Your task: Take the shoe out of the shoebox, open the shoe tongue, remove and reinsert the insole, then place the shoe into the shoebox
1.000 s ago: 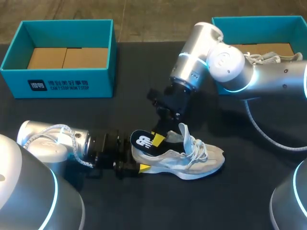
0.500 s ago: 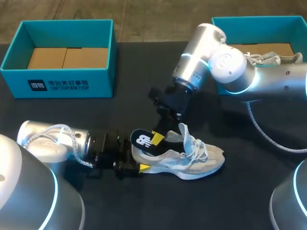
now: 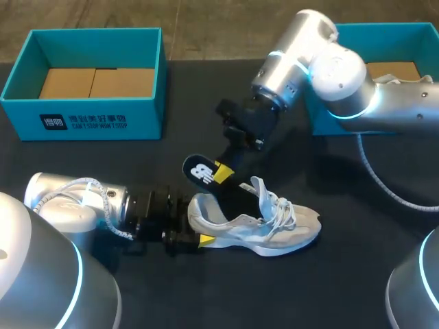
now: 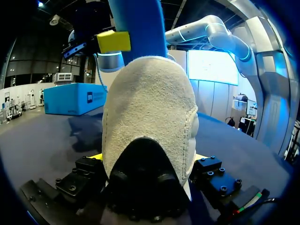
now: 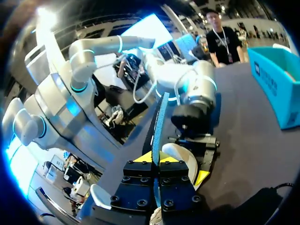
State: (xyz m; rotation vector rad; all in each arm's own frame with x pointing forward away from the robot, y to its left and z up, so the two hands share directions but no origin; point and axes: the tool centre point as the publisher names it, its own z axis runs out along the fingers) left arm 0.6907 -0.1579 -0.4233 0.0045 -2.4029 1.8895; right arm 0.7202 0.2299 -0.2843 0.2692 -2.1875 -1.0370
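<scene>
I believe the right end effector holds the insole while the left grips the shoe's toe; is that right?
Not quite: the head view shows the left end effector gripping the shoe by its heel, not its toe; the right end effector does hold the insole.

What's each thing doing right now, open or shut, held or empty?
Shoe: on table, heel gripped, tongue up.
Insole: partly out, heel end held in air.
Left gripper: shut on shoe.
Right gripper: shut on insole.
Left shoebox: open, empty.
Right shoebox: open, another shoe inside.
</scene>
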